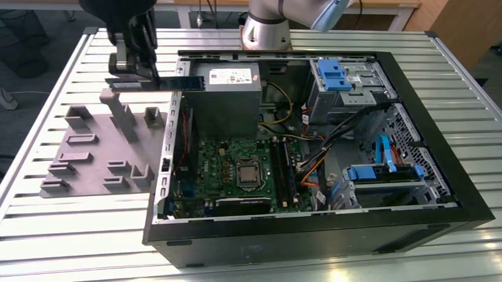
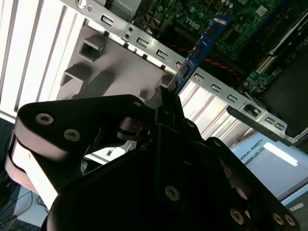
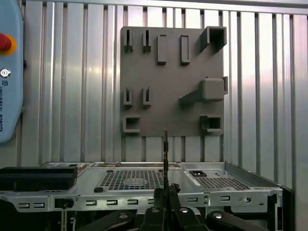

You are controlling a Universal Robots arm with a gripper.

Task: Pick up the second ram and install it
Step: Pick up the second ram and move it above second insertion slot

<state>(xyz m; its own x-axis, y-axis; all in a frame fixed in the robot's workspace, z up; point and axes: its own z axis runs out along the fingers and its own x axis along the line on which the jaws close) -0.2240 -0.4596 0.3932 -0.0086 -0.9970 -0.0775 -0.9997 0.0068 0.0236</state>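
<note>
Over the edge of an open computer case [image 1: 314,241] on a slatted metal table [image 1: 63,235], the arm's gripper [image 1: 141,81] holds the second ram [image 1: 184,83] in the air. Its fingers are clamped together around the middle of the thin blue-green stick.

In the exterior view the stick lies level. One end reaches from the gripper across the case wall toward the grey power supply [image 1: 223,97], well above the green motherboard [image 1: 235,170] and its long black slots [image 1: 281,170]. A grey moulded tray [image 1: 94,153] with upright blocks sits on the table just beside the case, on the exterior view's left; the stick is up off it.

In the second wrist view the gripper [image 2: 168,98] pinches the middle of the second ram [image 2: 202,45]. One end of the stick points out over the case's perforated metal wall toward the motherboard [image 2: 240,24], with the tray [image 2: 110,72] alongside.

In the first wrist view the second ram [image 3: 165,154] appears edge-on as a thin dark line rising from the gripper [image 3: 166,195]. The metal case frame [image 3: 231,185] is near the gripper, and the tray [image 3: 168,110] and table [image 3: 72,96] lie beyond it.
</note>
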